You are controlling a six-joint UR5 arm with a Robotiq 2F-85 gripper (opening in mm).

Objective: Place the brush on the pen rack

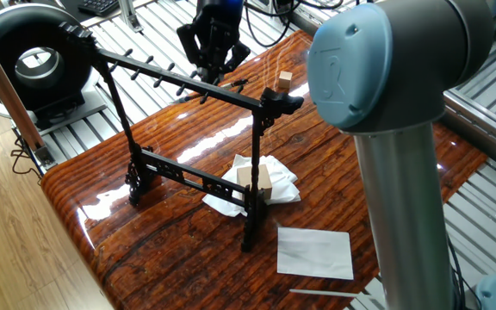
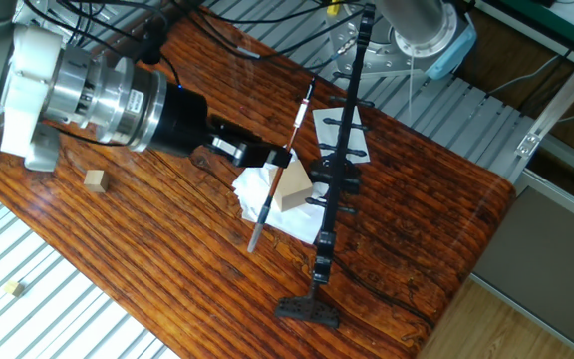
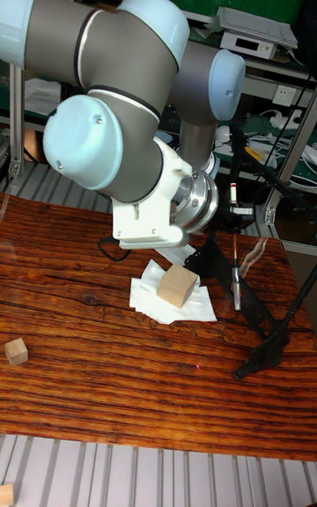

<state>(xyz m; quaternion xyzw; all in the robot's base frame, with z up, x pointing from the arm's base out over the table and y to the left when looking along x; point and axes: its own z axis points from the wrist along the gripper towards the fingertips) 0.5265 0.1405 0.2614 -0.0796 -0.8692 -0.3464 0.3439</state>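
Note:
The brush [image 2: 261, 217] is a thin dark stick with a pale end, held near its middle in my gripper [image 2: 273, 158], which is shut on it. Seen from above, it hangs over the table just left of the pen rack [image 2: 335, 170] and roughly parallel to it. From the opposite side my gripper [image 1: 215, 74] sits just behind the rack's peg-lined top bar [image 1: 175, 79], at about its height. In the tall view the brush [image 3: 236, 282] appears upright beside the rack's foot [image 3: 269, 344].
A wooden block [image 2: 290, 186] rests on a crumpled white cloth [image 2: 257, 189] at the rack's base. A small wooden cube [image 2: 94, 179] lies left of the arm. A white sheet [image 1: 314, 252] and a pale thin stick [image 1: 321, 294] lie near the table's edge.

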